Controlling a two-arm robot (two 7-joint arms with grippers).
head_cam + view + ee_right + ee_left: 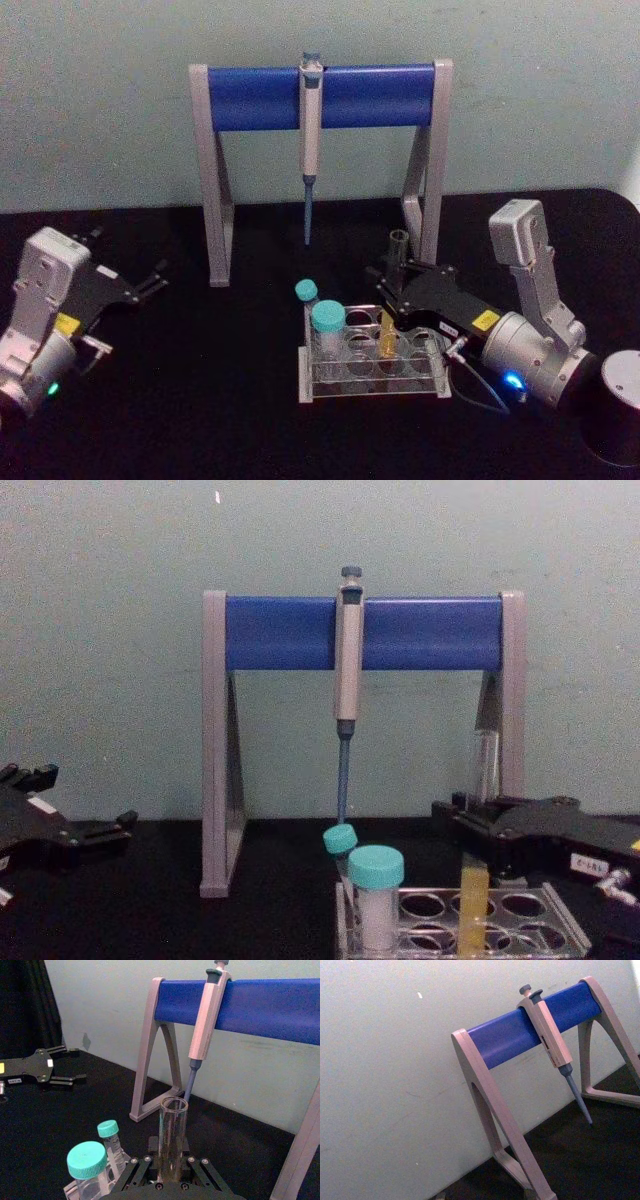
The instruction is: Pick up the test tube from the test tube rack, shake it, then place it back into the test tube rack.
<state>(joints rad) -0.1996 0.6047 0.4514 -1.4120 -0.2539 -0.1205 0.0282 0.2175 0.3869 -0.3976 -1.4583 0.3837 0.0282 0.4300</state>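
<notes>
My right gripper (388,295) is pressed together on the test tube (173,1132), pinching the glass about halfway up, one finger on each side. The tube stands upright with its foot down in the rack (372,392), in a hole toward the rack's right half; I cannot tell whether it is the front or the back row. Its open mouth rises above my fingers, and the yellow liquid (472,905) fills the part below them, well under the rim. My right arm reaches in from the right, low over the black table (200,400), with the wrist beside the rack's right end.

At the left end of the rack stands a vial with a wide teal cap (328,320), and just behind it a thinner capped vial (306,292) that leans a little to the left. Both are apart from the tube and from my fingers.

Behind the rack, against the pale wall (100,100), is the stand with grey legs and a blue crossbar (250,97). A pipette (310,140) hangs from the middle of the bar, tip pointing down, clear of the table.

My left gripper (77,1065) rests far to the left, low over the table and well apart from the rack, its fingers spread and holding nothing.
</notes>
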